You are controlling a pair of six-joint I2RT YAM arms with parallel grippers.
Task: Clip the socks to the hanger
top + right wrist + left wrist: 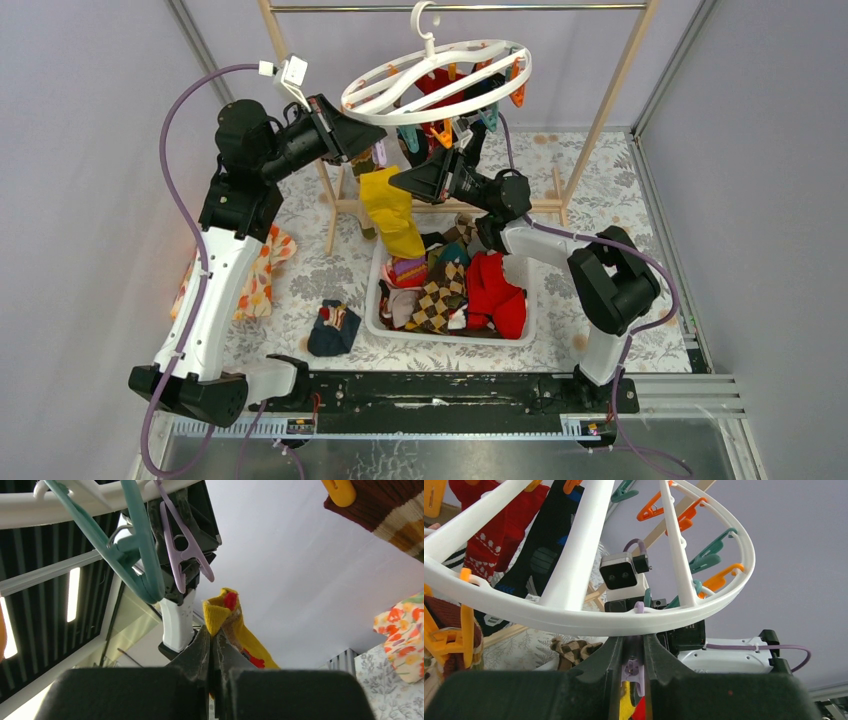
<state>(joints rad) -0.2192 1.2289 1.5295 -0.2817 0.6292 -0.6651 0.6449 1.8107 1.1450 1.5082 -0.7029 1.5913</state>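
Left arm (225,260) rises steeply from its base, elbow high, forearm turned rightward to the near-left rim of the white plastic oval ring hanger (574,622), which hangs by its hook from the metal rod of the wooden-framed rack (610,90). The left gripper (634,642) sits just under that rim with its jaws drawn close, pinching a small lilac plastic clip (633,672) between them. Right arm (600,280) folds back at the elbow and reaches up and leftward; the right gripper (214,634) has its fingers pressed together on the cuff of a yellow fabric sock (221,611), whose body hangs down below the ring and above the white plastic bin (450,338). In the right wrist view the cuff lies just below and to the right of the lilac clip, near but apart, with a teal plastic clip (142,560) beside it. Already pegged at the far side of the hanger are a red patterned sock (489,525) and a black sock (544,545). The bin holds further socks, among them a brown argyle one (440,290) and a red one (495,290); a dark sock (333,328) lies on the table left of the bin.
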